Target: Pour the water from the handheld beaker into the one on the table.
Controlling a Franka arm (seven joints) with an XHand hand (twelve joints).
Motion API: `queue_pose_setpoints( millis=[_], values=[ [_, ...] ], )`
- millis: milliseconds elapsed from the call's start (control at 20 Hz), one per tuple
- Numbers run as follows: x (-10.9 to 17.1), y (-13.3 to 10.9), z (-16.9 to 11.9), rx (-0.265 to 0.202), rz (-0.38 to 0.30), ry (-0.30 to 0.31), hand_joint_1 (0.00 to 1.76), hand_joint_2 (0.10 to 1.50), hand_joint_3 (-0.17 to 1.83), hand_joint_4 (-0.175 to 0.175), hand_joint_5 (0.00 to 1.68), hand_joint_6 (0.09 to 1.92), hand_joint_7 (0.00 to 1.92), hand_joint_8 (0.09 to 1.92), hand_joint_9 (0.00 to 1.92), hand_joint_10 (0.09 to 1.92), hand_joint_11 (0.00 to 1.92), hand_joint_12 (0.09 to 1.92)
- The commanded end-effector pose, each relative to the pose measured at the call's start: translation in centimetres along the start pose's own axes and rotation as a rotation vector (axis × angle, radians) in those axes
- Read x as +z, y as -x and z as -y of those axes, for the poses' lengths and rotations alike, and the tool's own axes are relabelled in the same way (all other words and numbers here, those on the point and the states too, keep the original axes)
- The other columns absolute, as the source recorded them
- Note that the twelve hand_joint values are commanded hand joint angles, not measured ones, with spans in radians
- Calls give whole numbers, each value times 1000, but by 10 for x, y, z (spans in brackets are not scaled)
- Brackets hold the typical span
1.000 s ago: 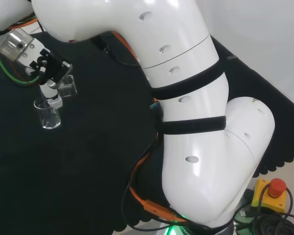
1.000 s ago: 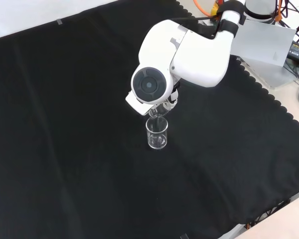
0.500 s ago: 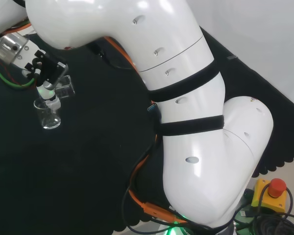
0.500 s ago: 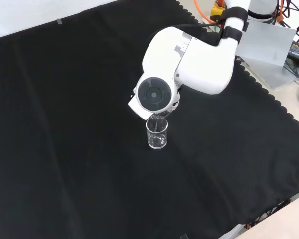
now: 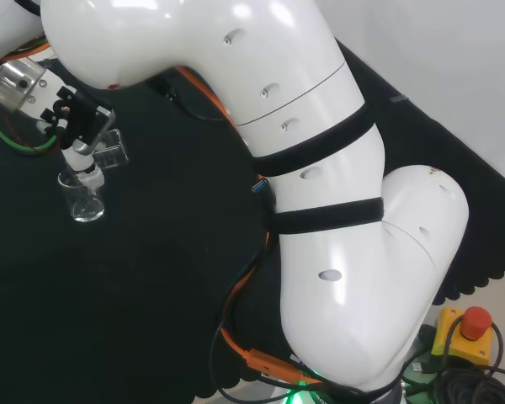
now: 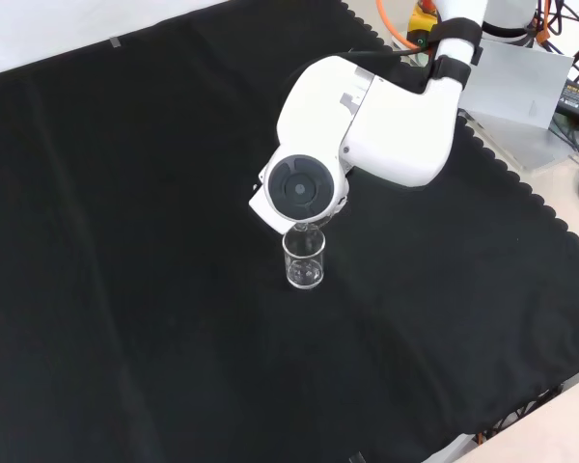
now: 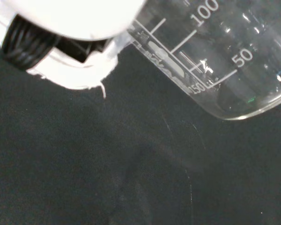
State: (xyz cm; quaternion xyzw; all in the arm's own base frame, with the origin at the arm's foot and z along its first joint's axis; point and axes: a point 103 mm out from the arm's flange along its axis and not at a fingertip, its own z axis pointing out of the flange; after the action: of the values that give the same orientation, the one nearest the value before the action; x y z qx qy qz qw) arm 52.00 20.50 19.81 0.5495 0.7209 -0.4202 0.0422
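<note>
Since a second ago the robot hand (image 5: 77,126) has shifted a little down and left in the head view, tipping the handheld beaker (image 5: 109,149) it clasps further over the beaker on the desk (image 6: 304,261), which stands upright just below the big white arm link (image 6: 367,121) in the front view. The likely failure is water missing the narrow mouth below, because the held lip sits only just over its rim and a quick tilt could overshoot. The desk (image 6: 125,241) is covered in plain black cloth with a scalloped edge, against a pale wall, with cables and a red stop button (image 5: 475,320) at the side.
</note>
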Motion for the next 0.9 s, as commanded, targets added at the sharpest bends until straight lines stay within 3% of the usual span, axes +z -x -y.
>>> queue_pose_setpoints(
  millis=[50, 900],
  values=[
    [1, 1, 0, 2, 5, -10, 1183, 602, 649, 77, 1454, 329, 1758, 87, 1615, 87, 1370, 751],
    [1, 3, 2, -10, -5, -6, 1181, 604, 648, 85, 1450, 336, 1759, 87, 1617, 87, 1370, 752]
  ],
)
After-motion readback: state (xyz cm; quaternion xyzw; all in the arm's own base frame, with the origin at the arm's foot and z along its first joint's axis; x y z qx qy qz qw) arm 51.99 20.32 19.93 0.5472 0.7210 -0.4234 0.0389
